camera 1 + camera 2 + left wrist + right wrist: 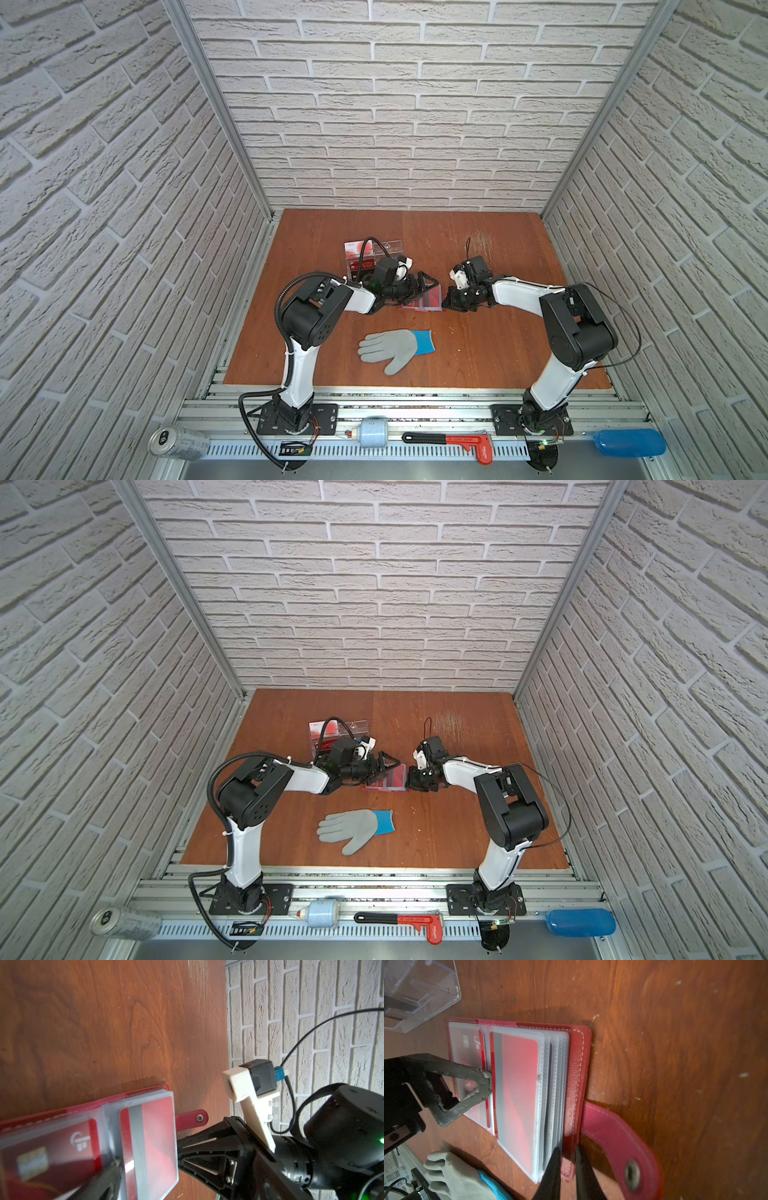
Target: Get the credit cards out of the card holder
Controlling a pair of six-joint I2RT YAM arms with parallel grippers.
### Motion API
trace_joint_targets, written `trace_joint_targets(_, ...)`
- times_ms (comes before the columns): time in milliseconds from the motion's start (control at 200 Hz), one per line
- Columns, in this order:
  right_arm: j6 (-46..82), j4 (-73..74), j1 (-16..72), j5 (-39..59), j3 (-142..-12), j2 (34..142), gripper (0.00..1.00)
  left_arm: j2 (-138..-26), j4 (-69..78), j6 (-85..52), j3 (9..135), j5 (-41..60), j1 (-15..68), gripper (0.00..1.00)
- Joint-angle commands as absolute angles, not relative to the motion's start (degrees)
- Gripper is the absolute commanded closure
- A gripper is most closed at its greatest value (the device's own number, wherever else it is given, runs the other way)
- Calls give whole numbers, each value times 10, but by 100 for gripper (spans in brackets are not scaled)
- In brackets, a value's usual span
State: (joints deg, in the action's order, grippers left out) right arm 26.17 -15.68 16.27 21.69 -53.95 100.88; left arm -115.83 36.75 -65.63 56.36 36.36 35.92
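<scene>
The card holder (576, 1068) is being clamped at its edge by the right fingers (553, 1172), so slippage is being risked under the wide-spread left fingers (484, 1079).

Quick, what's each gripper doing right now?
Left gripper: open, one fingertip on the card holder.
Right gripper: closed on the card holder's cover edge.

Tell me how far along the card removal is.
Done: the card holder lies open, its strap unsnapped. In hand: the right tool pinches the cover edge; the open left tool has a fingertip at the spine. Left: both red cards sit in their sleeves; none is out.
</scene>
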Motion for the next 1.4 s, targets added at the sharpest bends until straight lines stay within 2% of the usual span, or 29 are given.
trace_joint_targets(0, 264, -153, 158, 222, -545, 993, 83, -1164, 387, -642, 551, 374, 371, 2)
trace_joint_targets(770, 282, -180, 141, 175, -599, 986, 75, -1167, 398, -642, 538, 365, 375, 2)
trace_joint_targets(1395, 290, -145, 141, 224, -586, 1036, 77, -1170, 412, -649, 535, 363, 375, 2)
